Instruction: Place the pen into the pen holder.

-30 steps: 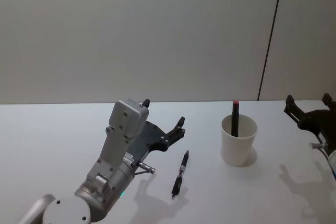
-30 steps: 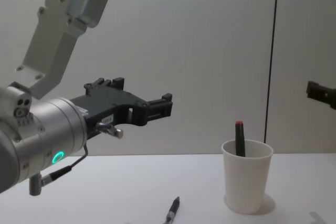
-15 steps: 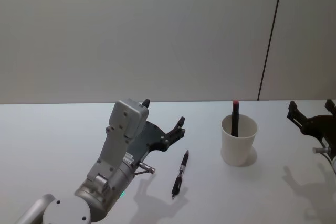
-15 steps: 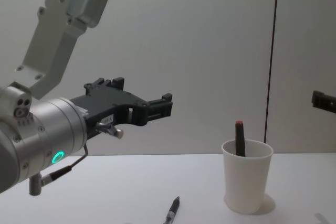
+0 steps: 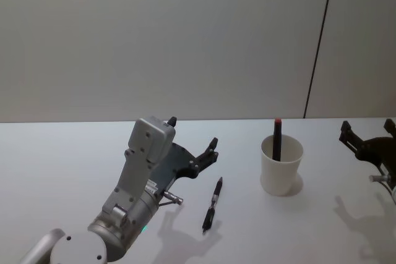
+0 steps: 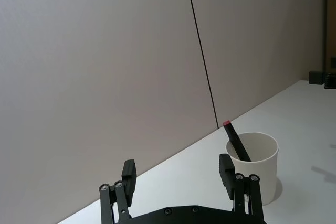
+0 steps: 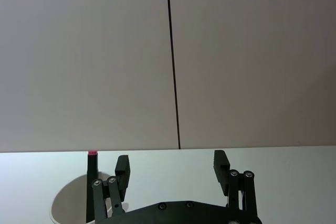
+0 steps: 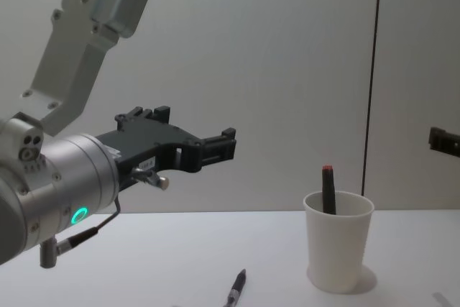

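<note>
**Head view.** You see the pen lying flat on the white table, touched by neither gripper, its length running roughly toward and away from the robot. The pen holder, a white paper cup, stands upright to the right of the pen, near it but apart. 1 dark pen with a red top stands inside the cup, leaning on the wall and rising above the rim.

The left gripper hovers above the table just left of the lying pen. Its 2 jaws are spread wide and hold nothing.

The right gripper hangs at the right edge, well to the right of the cup and raised off the table.

**Right wrist view.** Its 2 jaws are likewise spread wide and empty, with the cup partly behind 1 finger.
</note>
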